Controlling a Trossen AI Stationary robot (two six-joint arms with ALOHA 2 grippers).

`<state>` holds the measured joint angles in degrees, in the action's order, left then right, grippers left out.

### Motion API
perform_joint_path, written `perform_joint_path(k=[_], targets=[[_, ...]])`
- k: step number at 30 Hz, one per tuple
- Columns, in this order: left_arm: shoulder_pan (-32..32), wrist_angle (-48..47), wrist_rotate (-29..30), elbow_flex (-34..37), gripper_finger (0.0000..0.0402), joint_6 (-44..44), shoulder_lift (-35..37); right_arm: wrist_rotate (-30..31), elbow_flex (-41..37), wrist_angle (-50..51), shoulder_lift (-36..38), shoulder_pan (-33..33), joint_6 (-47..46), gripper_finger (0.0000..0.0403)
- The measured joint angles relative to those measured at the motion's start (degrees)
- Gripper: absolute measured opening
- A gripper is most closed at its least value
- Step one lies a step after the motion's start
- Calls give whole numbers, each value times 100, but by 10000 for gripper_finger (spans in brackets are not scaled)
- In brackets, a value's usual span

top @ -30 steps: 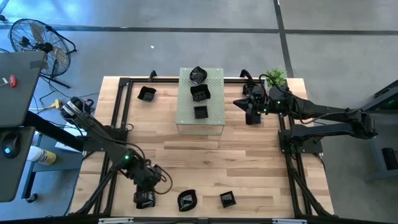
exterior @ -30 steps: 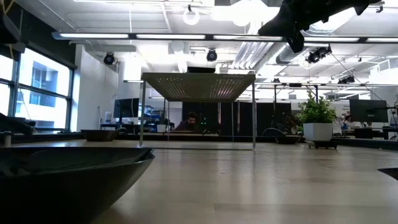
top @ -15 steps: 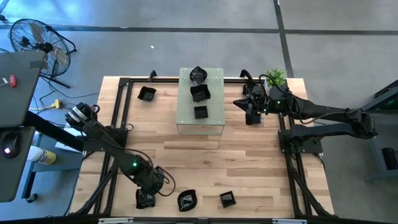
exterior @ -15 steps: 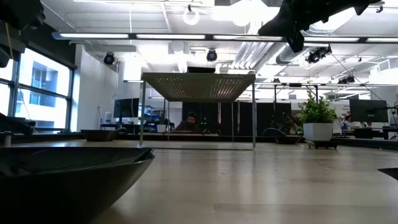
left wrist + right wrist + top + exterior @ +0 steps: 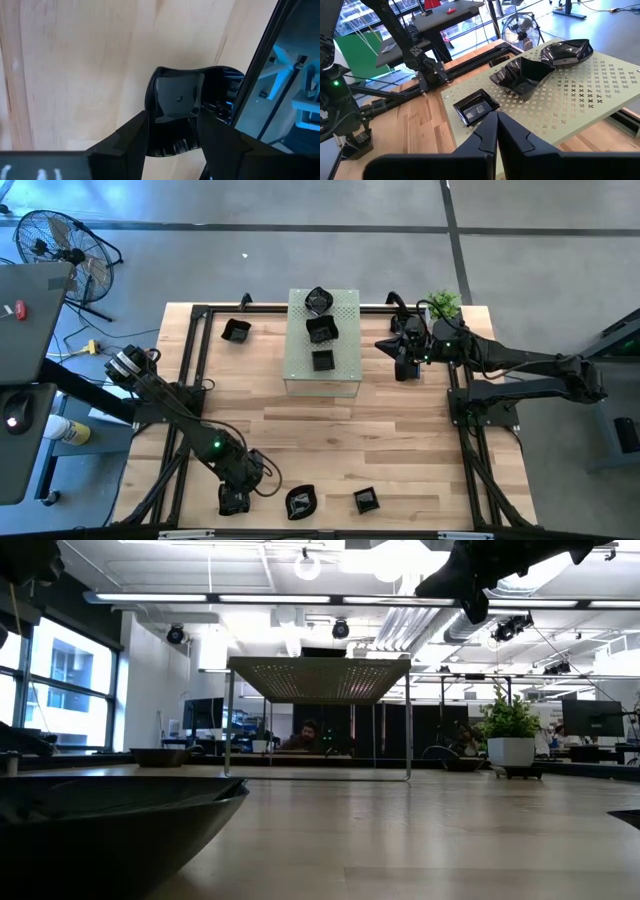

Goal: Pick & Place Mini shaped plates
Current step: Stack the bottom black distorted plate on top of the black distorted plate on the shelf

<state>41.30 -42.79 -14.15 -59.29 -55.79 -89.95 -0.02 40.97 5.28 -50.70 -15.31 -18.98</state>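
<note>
Wooden counter (image 5: 330,435) of pale planks carries a pale green perforated box (image 5: 322,342) at its far middle, and three of the tiny glossy black dishes sit in a row on the box top: a wavy-edged one (image 5: 318,300) farthest back, a larger angular one (image 5: 321,329) in the middle, and a small square one (image 5: 322,360) nearest the front. A fourth dish (image 5: 236,331) rests on the counter to the left of the box. Two more lie near the front edge, a rounded one (image 5: 300,500) and a small square one (image 5: 366,500), set apart from each other.

At the front left corner, the left tool (image 5: 172,132) is still above the counter with its two dark fingers part-open over another glossy black dish (image 5: 187,97), not clenched on it; that dish lies beside a black frame rail.

The right tool (image 5: 496,131) hangs beside the box's right side, near a small green potted plant (image 5: 443,304), its fingers pressed together and empty, facing the three dishes on the box.
</note>
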Motion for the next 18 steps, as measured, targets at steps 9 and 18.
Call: perform_joint_path(k=[9, 18], targets=[[0, -62, 523, -2, 166, 2, -57, -27, 0, 2, 0, 0, 151, 2], [0, -17, 481, 0, 166, 3, -435, -36, 0, 4, 0, 0, 152, 3]])
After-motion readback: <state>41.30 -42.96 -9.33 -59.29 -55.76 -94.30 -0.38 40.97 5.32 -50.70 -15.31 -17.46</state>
